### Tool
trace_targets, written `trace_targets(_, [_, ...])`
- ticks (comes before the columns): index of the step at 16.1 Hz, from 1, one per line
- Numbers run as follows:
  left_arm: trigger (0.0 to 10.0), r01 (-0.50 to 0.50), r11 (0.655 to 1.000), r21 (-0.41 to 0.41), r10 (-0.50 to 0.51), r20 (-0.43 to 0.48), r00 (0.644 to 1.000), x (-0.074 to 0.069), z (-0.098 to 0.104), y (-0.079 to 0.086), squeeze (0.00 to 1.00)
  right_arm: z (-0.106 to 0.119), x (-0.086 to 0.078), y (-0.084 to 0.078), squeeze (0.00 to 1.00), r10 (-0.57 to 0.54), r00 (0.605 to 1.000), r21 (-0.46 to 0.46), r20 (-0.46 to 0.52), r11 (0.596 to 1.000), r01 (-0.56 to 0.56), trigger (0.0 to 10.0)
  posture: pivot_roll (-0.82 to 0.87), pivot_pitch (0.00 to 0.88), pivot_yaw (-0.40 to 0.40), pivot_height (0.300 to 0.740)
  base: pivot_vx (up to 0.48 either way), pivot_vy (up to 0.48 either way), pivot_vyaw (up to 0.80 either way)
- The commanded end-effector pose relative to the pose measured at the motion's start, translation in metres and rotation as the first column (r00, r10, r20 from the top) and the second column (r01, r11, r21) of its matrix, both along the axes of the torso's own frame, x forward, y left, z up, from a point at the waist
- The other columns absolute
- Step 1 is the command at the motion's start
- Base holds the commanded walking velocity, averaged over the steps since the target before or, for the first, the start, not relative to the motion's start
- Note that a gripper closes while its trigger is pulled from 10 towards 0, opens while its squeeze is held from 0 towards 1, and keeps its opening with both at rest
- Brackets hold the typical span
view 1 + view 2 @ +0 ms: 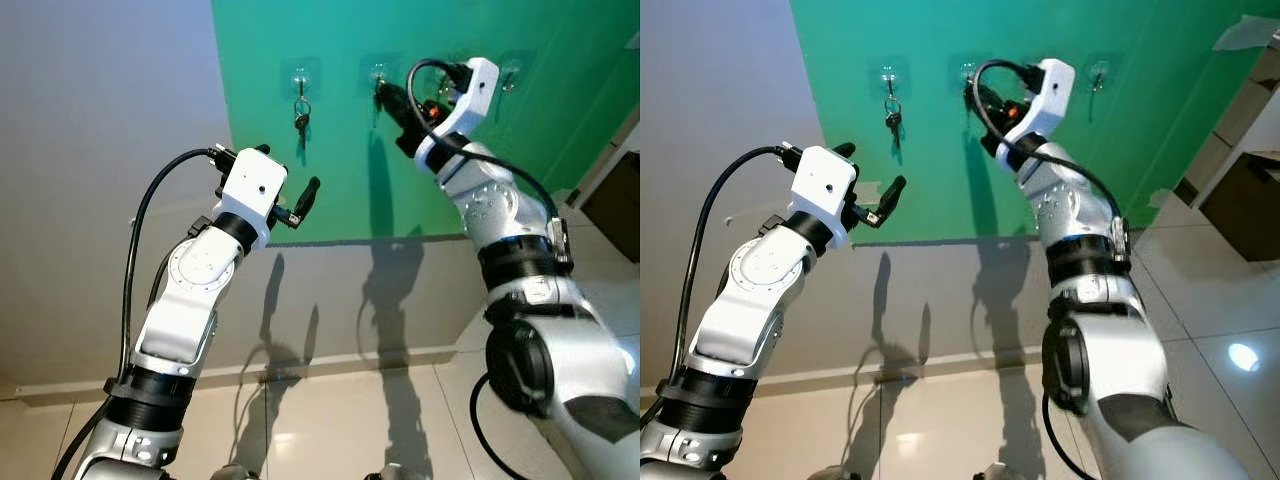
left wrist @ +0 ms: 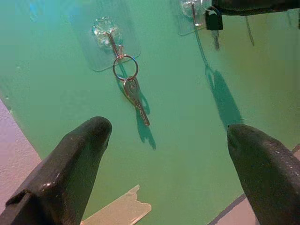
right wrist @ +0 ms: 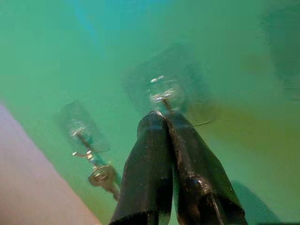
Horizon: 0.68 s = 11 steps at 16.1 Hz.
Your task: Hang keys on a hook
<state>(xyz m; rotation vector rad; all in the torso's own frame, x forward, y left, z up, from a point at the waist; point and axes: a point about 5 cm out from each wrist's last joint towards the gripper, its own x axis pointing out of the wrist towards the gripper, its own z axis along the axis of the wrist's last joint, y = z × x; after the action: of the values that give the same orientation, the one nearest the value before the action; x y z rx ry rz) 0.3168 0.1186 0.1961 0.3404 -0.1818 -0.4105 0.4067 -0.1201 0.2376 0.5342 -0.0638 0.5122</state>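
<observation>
Four clear stick-on hooks sit in a row on the green wall panel [image 1: 330, 180]. A set of keys [image 1: 301, 112] hangs by its ring from the left hook [image 1: 299, 75]. My right gripper [image 1: 380, 92] is raised to the second hook [image 1: 377, 72] from the left, fingers pressed together with their tips right under the hook [image 3: 164, 91]. In the left wrist view a dark-headed key [image 2: 214, 23] dangles from those fingers beside the hook. My left gripper [image 1: 290, 175] is open and holds nothing, a little below and to the left of the hanging keys [image 2: 133, 91].
The right hook [image 1: 511, 72] is bare. A strip of beige tape [image 2: 119, 211] sticks to the panel's lower left edge. Grey wall [image 1: 100, 150] lies to the left, tiled floor [image 1: 330, 420] below, and dark furniture [image 1: 615, 200] at the far right.
</observation>
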Motion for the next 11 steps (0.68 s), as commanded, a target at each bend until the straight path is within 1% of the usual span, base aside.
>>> trace_targets(1, [10.0, 0.016, 1.000, 0.004, -0.017, 0.028, 0.999, 0.000, 0.009, -0.004, 0.00, 0.010, 0.003, -0.005, 0.00, -0.031, 0.999, 0.030, 0.020, 0.999, 0.030, 10.0, -0.05, 0.000, -0.044, 0.718, 0.000, 0.000, 0.00])
trace_targets(4, [10.0, 0.016, 1.000, 0.004, -0.016, 0.028, 0.999, 0.001, 0.009, -0.004, 0.00, 0.002, 0.006, -0.008, 0.00, -0.049, 0.997, 0.042, -0.053, 0.998, 0.051, 10.0, -0.05, 0.000, -0.042, 0.718, 0.000, 0.000, 0.00])
trace_targets(6, [10.0, 0.017, 1.000, 0.005, -0.017, 0.029, 0.999, 0.002, 0.009, -0.004, 0.00, 0.000, 0.007, -0.008, 0.00, -0.043, 0.997, 0.063, -0.071, 0.997, 0.047, 10.0, -0.05, 0.000, -0.042, 0.718, 0.000, 0.000, 0.00])
trace_targets(7, [10.0, 0.017, 1.000, 0.004, -0.017, 0.029, 0.999, 0.002, 0.009, -0.004, 0.00, 0.000, 0.007, -0.008, 0.00, -0.040, 0.997, 0.069, -0.073, 0.997, 0.046, 10.0, -0.05, 0.000, -0.042, 0.718, 0.000, 0.000, 0.00])
trace_targets(9, [10.0, 0.020, 1.000, 0.004, -0.020, 0.028, 0.999, 0.001, 0.009, -0.004, 0.00, -0.001, 0.008, -0.007, 0.00, -0.045, 0.997, 0.038, -0.065, 0.998, 0.047, 10.0, -0.05, 0.000, -0.043, 0.718, 0.000, 0.000, 0.00])
trace_targets(11, [10.0, 0.024, 1.000, 0.004, -0.024, 0.027, 0.999, 0.000, 0.009, -0.004, 0.00, 0.002, 0.008, -0.006, 0.00, -0.035, 0.998, 0.062, -0.054, 0.997, 0.038, 10.0, -0.05, 0.000, -0.040, 0.718, 0.000, 0.000, 0.00])
